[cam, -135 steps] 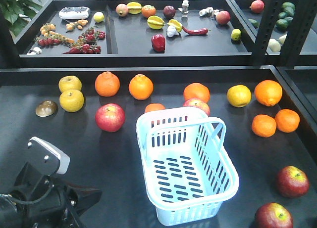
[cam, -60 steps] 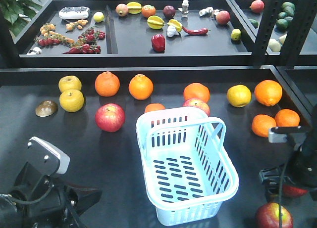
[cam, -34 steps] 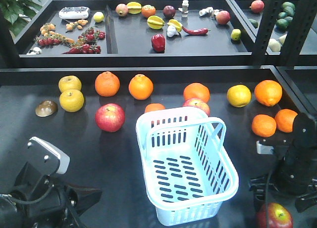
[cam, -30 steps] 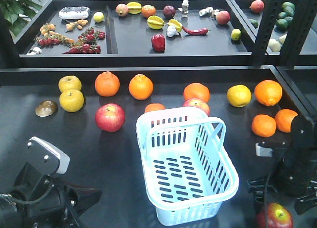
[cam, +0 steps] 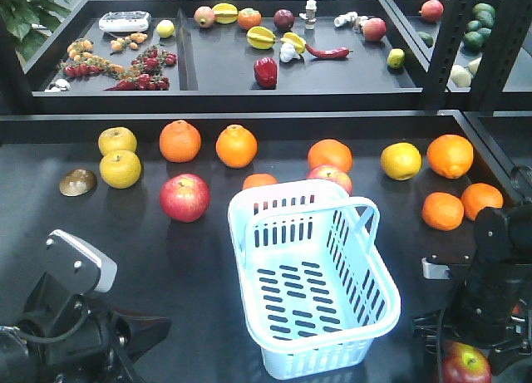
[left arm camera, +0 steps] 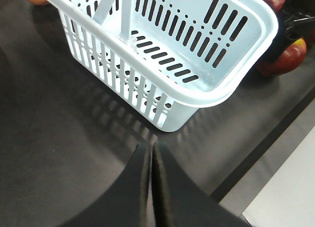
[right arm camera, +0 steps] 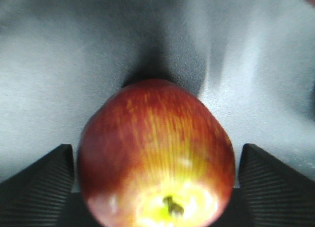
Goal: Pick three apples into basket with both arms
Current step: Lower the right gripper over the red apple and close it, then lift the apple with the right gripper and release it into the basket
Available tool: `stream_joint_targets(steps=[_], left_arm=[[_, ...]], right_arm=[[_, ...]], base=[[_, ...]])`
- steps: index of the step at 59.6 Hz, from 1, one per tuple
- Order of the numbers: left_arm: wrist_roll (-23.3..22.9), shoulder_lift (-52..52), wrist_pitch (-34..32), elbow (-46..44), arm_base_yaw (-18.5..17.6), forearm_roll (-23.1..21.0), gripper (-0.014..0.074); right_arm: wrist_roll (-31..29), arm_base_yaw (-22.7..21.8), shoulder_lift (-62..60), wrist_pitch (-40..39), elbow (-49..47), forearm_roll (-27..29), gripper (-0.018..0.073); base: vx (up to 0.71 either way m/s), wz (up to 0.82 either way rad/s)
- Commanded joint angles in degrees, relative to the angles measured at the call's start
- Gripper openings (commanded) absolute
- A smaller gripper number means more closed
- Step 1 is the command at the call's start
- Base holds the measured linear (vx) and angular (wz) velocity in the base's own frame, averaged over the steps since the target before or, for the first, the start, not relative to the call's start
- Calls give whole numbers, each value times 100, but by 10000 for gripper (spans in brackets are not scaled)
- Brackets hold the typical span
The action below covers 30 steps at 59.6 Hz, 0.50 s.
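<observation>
Pale blue basket (cam: 287,225), centre of front view, my right gripper (right arm camera: 157,187), lower right corner, fingers spread either side of a red apple (right arm camera: 155,153), my left gripper (left arm camera: 151,187), lower left, fingers pressed together.

Left arm (cam: 71,329) crouching low in the lower left of the front view, left gripper (left arm camera: 151,155) pressing its two fingers flat together, right arm (cam: 492,271) reaching down at the lower right edge, right gripper (right arm camera: 156,149) holding its ribbed fingers wide apart
</observation>
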Motion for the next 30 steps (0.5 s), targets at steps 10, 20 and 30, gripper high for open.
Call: stream_joint_targets(steps=[10,20,30], left_arm=[[-38,-101,-178,-133,-36,-113,-6],[-38,-101,-178,-133,-36,-113,-6],[-38,-101,-178,-133,-36,-113,-6]], right_arm=[[-179,-33,-233,127,-129,-32,401],[-216,-33,-448,231,-129,-32,144],[-222,-33,-1306,190,-156,-167,-15]], base=[[0,0],[0,0],[0,0]])
